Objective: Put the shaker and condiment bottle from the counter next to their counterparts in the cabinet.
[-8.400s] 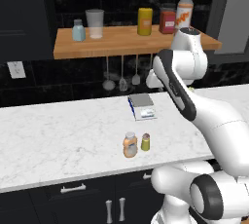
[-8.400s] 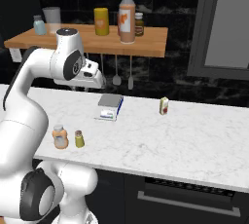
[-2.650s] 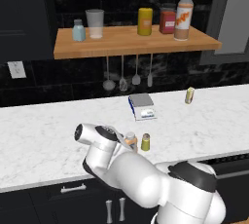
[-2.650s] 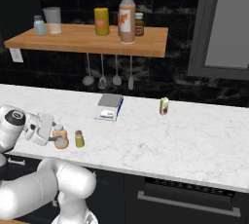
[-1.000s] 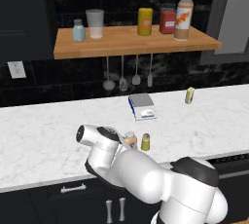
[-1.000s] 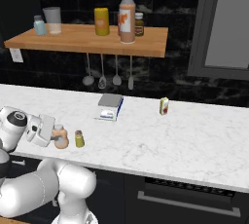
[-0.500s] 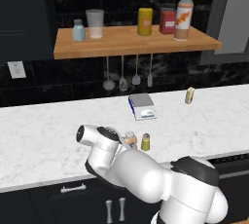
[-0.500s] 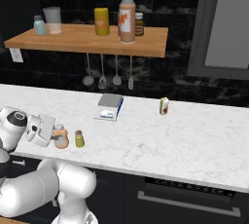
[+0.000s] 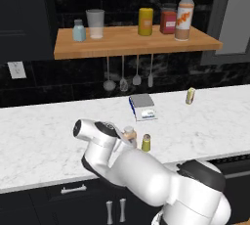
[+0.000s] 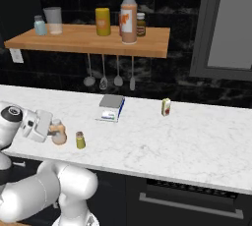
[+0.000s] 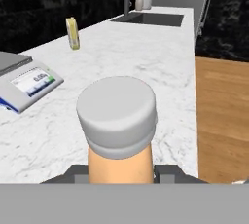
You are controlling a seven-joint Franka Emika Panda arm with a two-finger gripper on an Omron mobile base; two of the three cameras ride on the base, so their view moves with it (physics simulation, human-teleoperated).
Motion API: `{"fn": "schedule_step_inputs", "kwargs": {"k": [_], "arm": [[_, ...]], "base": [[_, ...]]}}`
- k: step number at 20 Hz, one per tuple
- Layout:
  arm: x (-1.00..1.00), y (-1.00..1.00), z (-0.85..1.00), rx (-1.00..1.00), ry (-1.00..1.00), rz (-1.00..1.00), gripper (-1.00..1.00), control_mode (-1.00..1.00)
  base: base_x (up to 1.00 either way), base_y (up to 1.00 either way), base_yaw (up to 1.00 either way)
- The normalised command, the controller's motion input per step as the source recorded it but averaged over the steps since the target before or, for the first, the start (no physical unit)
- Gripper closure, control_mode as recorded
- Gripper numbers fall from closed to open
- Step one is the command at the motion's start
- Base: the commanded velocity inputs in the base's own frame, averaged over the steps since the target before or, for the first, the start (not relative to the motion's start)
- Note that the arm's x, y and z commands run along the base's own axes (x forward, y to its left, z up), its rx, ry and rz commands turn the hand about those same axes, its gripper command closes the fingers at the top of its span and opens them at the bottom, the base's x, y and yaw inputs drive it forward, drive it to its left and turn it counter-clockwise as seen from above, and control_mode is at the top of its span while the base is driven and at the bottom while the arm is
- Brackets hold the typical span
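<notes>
The condiment bottle [image 9: 129, 134] [image 10: 58, 131] is held just above the white marble counter near its front edge, peach-orange with a pale cap [image 11: 116, 111]. My gripper [image 9: 124, 139] [image 10: 51, 132] [image 11: 119, 171] reaches in from the left, low over the counter, and is shut on the bottle's body. The olive-yellow shaker [image 9: 146, 142] [image 10: 80, 140] stands just right of the bottle, apart from it. Above, the wooden cabinet shelf [image 9: 132, 44] [image 10: 88, 39] carries the counterparts: the pale blue shaker [image 9: 78, 30] [image 10: 39, 25] at its left end and the tall white-necked bottle [image 9: 184, 12] [image 10: 128, 16] towards its right.
A small scale [image 9: 143, 106] [image 10: 111, 108] [image 11: 26, 79] lies behind the bottle, a yellow striped can [image 9: 190, 96] [image 10: 166, 106] [image 11: 73, 33] farther right. The shelf also bears a glass [image 9: 95, 23], a yellow can [image 9: 145, 21] and a red jar [image 9: 168, 22]. Utensils [image 9: 128, 75] hang beneath it.
The fingers have closed the last bit onto the condiment bottle. Arm and bottle have risen a little; the shaker stays where it was.
</notes>
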Motion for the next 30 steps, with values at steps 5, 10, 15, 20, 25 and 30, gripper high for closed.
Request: {"fn": "schedule_step_inputs", "kwargs": {"k": [5,10,15,20,25,30], "arm": [[-0.14,0.0,0.72,0.0,0.05,0.05,1.0,-1.0],[-0.23,0.0,0.74,0.0,0.11,0.09,1.0,-1.0],[-0.05,-0.07,0.77,0.0,0.11,0.12,1.0,-1.0],[0.0,-0.29,0.77,0.0,0.07,0.17,1.0,-1.0],[0.0,-0.28,0.84,0.0,0.1,0.13,1.0,-1.0],[0.0,-0.28,0.83,0.0,0.09,0.07,1.0,-1.0]], "base": [[0.0,0.0,0.0],[0.0,0.0,0.0],[0.0,0.0,0.0],[0.0,0.0,0.0],[0.0,0.0,0.0],[0.0,0.0,0.0]]}}
